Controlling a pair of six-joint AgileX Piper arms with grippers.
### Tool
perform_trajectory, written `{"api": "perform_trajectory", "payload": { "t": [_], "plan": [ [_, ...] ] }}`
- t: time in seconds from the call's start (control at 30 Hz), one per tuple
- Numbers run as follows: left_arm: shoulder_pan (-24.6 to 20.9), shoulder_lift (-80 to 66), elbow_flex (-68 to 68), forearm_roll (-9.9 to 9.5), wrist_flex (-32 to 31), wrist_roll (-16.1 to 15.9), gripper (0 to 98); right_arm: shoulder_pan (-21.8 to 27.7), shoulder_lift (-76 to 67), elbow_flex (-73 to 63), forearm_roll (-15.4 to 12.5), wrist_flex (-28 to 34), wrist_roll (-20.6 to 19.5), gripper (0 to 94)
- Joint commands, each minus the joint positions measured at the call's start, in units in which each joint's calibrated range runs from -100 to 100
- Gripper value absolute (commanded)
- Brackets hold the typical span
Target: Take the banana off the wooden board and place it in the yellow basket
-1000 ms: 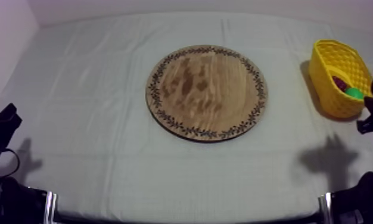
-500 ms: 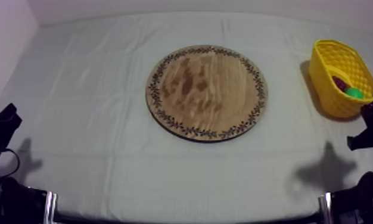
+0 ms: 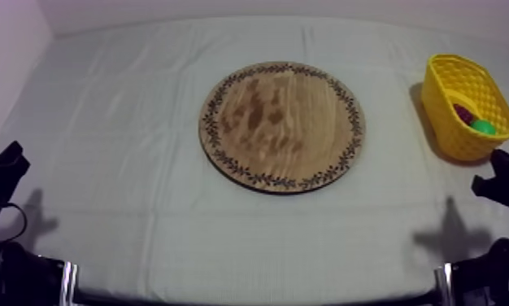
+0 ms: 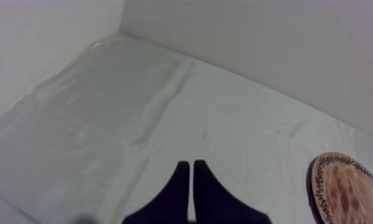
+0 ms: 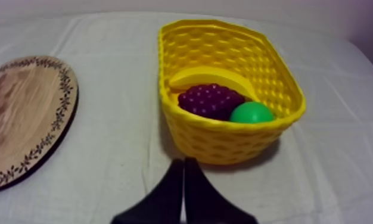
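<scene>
Banana (image 5: pixel 215 77): inside the yellow basket (image 5: pixel 224 143), curved along its far wall, at 12 o'clock of the bunch of grapes (image 5: pixel 210 100).
Basket's other load: a round green fruit (image 5: pixel 251 113), at 4 o'clock of the grapes.
Wooden board (image 3: pixel 282 126): bare, with the basket well apart at its 3 o'clock, seen from above.
Right gripper (image 5: pixel 183 161): fingers pressed together into a wedge, holding nothing, just short of the basket's near wall, at its 6 o'clock.
Left gripper (image 4: pixel 192 164): fingers together, empty, over bare cloth (image 4: pixel 165 107), far from the work.
Step in hand: by my reading the banana is delivered and only parking the right arm is left.
Doing it well: keep the fingers closed, back straight off toward 6 o'clock, and avoid nudging the basket's rim.
</scene>
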Motion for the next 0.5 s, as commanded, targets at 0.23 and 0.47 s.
{"api": "perform_trajectory", "payload": {
  "t": [0.23,0.47],
  "plan": [
    [0.0,0.0,0.0,-0.01,0.0,0.0,0.1,-1.1,-0.1,1.8,2.7,-6.0,6.1,0.4],
    [0.0,0.0,0.0,-0.01,0.0,0.0,0.1,-1.3,-0.1,1.8,2.8,-6.1,2.6,0.4]
  ]
}}
